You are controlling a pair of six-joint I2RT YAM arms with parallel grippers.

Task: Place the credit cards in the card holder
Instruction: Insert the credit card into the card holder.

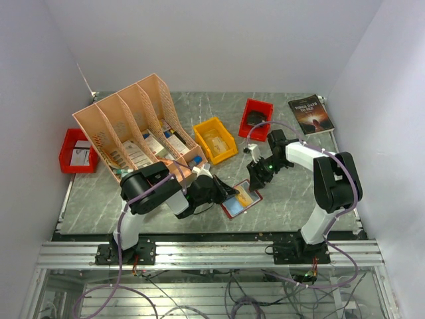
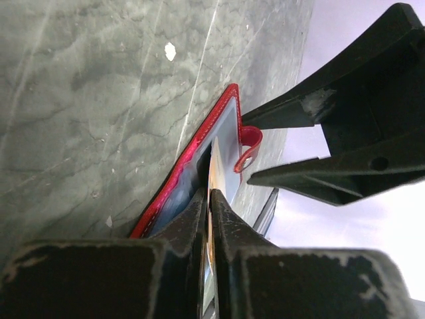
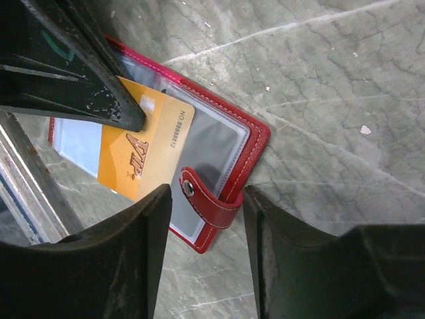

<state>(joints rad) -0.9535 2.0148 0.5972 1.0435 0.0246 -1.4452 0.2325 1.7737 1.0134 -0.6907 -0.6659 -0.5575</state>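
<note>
The card holder (image 3: 255, 133), glossy red leather-like with clear pockets and a snap tab (image 3: 211, 203), lies open near the middle of the marbled grey desk's (image 3: 332, 100) near edge; the left claw (image 2: 209, 193) pinches an orange-yellow credit card (image 3: 143, 149) over it, and the right claw (image 3: 204, 191) stands apart astride the tab.

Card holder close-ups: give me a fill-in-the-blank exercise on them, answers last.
The left gripper is shut on the credit card, which is printed with the word ____. The card holder has a ____ border. The right gripper stands ____, one finger each side of the snap tab.
Answers: VIP; red; open.
</note>
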